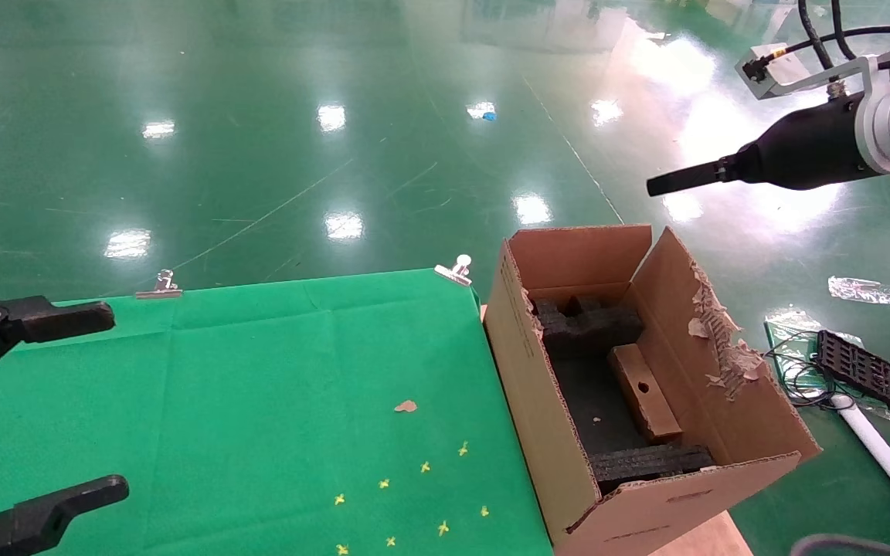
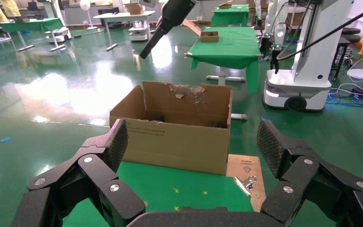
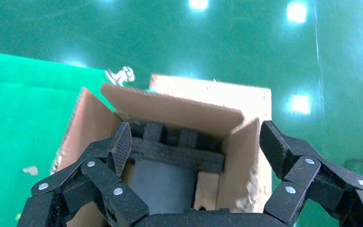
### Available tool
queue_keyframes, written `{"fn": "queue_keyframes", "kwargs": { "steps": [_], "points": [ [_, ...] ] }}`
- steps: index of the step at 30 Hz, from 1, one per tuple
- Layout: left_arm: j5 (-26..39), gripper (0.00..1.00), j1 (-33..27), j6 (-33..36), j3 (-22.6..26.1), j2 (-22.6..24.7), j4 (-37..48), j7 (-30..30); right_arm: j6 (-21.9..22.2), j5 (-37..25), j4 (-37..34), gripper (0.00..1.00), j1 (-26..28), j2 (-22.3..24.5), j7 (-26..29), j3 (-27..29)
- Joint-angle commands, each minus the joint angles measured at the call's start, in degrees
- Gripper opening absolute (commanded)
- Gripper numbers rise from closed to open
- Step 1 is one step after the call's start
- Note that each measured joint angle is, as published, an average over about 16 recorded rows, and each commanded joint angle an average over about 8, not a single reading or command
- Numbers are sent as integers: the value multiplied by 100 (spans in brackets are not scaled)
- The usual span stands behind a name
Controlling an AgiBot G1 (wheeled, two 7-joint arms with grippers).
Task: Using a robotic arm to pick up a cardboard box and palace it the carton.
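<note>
The carton stands open beside the green table's right edge, with black foam inserts and a torn right flap. The slim cardboard box lies inside it against the right wall, its round hole showing. It also shows in the right wrist view. The robotic arm, my right one, holds its gripper high above the carton's far side. In the right wrist view that gripper is open and empty over the carton. My left gripper is open and empty over the table's left side, facing the carton.
The green cloth table has metal clips at its far edge, yellow cross marks and a brown scrap. A black tray, wires and a white pipe lie on the floor to the right.
</note>
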Motion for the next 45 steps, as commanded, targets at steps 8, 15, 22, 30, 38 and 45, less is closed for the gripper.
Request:
{"fn": "queue_keyframes", "kwargs": {
  "steps": [8, 15, 22, 30, 38, 45],
  "points": [
    [-2, 100, -1, -1, 2, 0, 4, 2, -28, 281, 656, 100, -343, 224, -276, 563],
    [-3, 100, -3, 0, 4, -1, 6, 4, -296, 604, 1207, 100, -1080, 250, -721, 1419],
    [-5, 100, -3, 0, 6, -1, 6, 5, -565, 929, 1762, 100, -1822, 275, -1169, 2280],
    [-6, 100, -4, -1, 9, -2, 6, 6, -872, 1300, 2396, 100, -2671, 304, -1681, 3264],
    [-8, 100, -5, -2, 11, -3, 6, 7, -1176, 1667, 3023, 100, -3510, 333, -2187, 4237],
    [-9, 100, -5, -3, 13, -4, 7, 8, -1444, 1990, 3575, 100, -4248, 358, -2632, 5093]
  ]
}}
